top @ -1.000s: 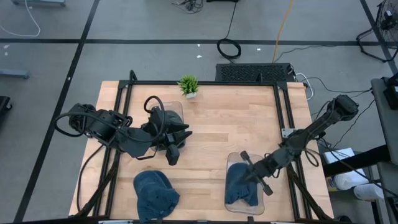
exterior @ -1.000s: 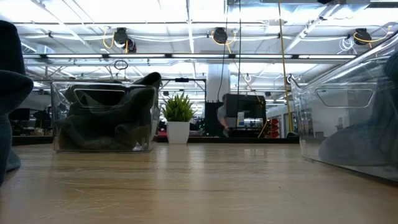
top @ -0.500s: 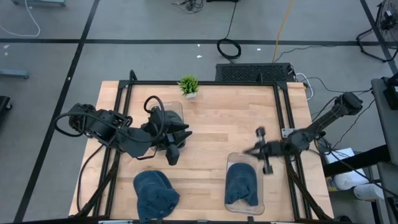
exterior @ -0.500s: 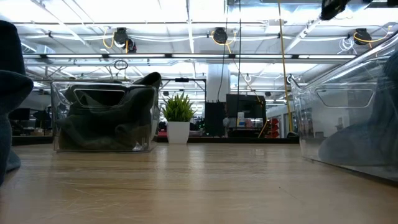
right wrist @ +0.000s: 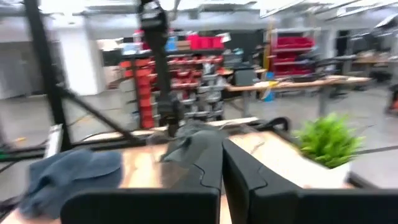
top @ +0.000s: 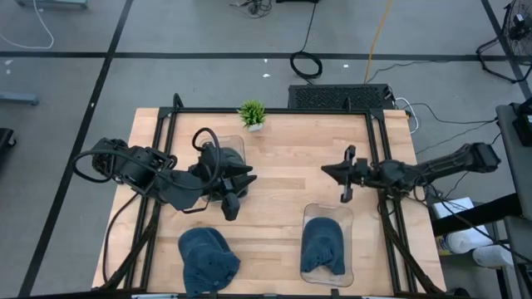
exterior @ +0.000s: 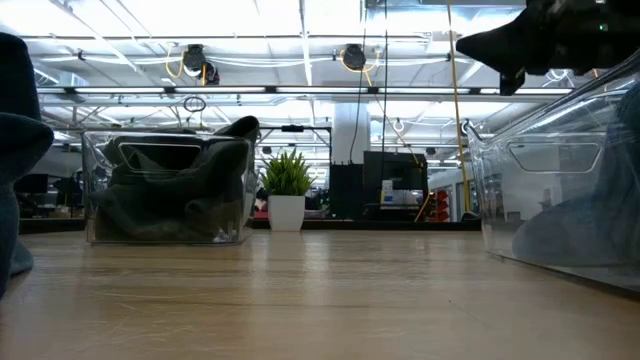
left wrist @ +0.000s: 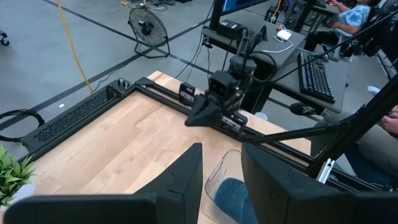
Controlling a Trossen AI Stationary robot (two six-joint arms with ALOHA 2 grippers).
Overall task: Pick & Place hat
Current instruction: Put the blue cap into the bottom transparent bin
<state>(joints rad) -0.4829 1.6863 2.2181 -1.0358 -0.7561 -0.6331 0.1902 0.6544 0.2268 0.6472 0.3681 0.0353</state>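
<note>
- High view: overhead, straight down on the whole table [top: 283,158].
- Low view: tabletop level, facing the potted plant [exterior: 287,188].
- Wrist views: facing across the table toward each other.

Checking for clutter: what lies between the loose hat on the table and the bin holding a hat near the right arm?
Only bare tabletop separates the loose hat from the bin, as the high view shows.

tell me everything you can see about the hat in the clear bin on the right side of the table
The blue hat is soft, slightly crumpled denim-like cloth, bunched into a rounded heap. It lies inside the clear plastic bin near the table's front right, filling most of the bin's floor. In the low view it shows as a dim blue mound through the bin wall. Only the bin touches it; the right gripper is up and away from it, shut and empty.
</note>
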